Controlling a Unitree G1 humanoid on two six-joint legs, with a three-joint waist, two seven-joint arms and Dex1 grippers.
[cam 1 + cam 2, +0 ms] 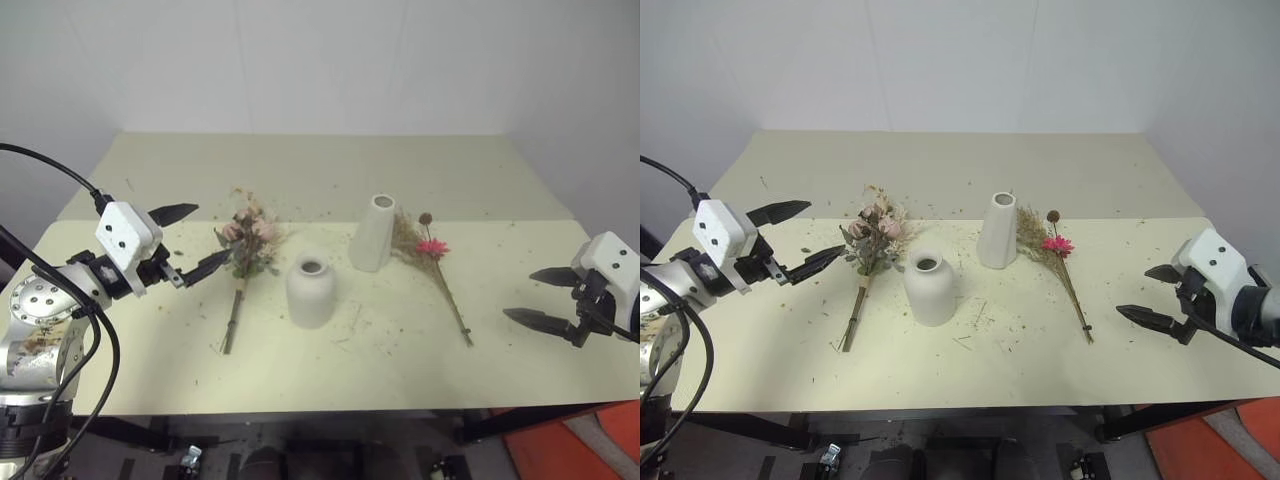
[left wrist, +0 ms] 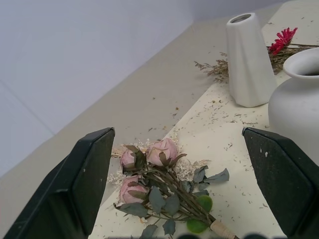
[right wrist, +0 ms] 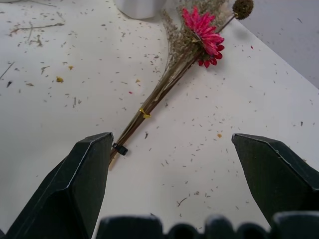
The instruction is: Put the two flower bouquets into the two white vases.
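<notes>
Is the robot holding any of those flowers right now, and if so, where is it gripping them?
Nothing is held. The left claw and right claw are both open in the air, and both bunches of flowers lie on the table.

Looks like a bare robot test lab or studio: plain white walls (image 1: 300, 60) meeting at the far corners, one pale cream bench (image 1: 330, 165) littered with dried plant crumbs, black metal frame legs (image 1: 1140, 420) under its near edge.

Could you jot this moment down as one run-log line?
left tool: open, by pink bouquet | right tool: open, by grass bouquet | bouquets: lying on table | tall vase, squat vase: empty
</notes>
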